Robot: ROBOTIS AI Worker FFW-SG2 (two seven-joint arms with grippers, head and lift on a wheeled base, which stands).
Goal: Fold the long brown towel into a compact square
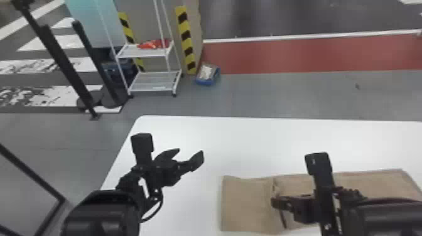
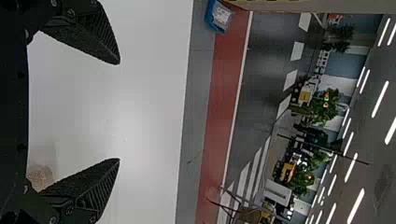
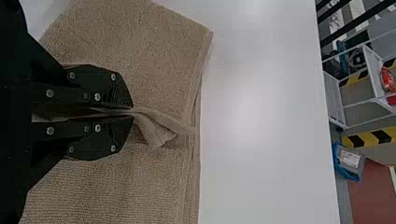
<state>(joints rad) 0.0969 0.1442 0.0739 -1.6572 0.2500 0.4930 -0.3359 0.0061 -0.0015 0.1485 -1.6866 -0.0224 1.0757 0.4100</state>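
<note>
Right end effector [image 1: 278, 208] clamped on a pinched bit of brown towel [image 1: 245, 204]; left end effector [image 1: 190, 153] held spread and empty over the table [image 1: 238, 141].

Bright, even light washes a white tabletop [image 1: 257, 141] in the head view, with a faint shadow along the left edge of the towel [image 1: 245, 204] at lower right and a dimmer floor [image 1: 267, 18] at the top. Rows of lit strip lamps [image 2: 380, 99] glow at the right of the left wrist view, where soft glare spreads left of center. In the right wrist view, pale glare blooms at center and top, and soft shade darkens the upper left.
</note>
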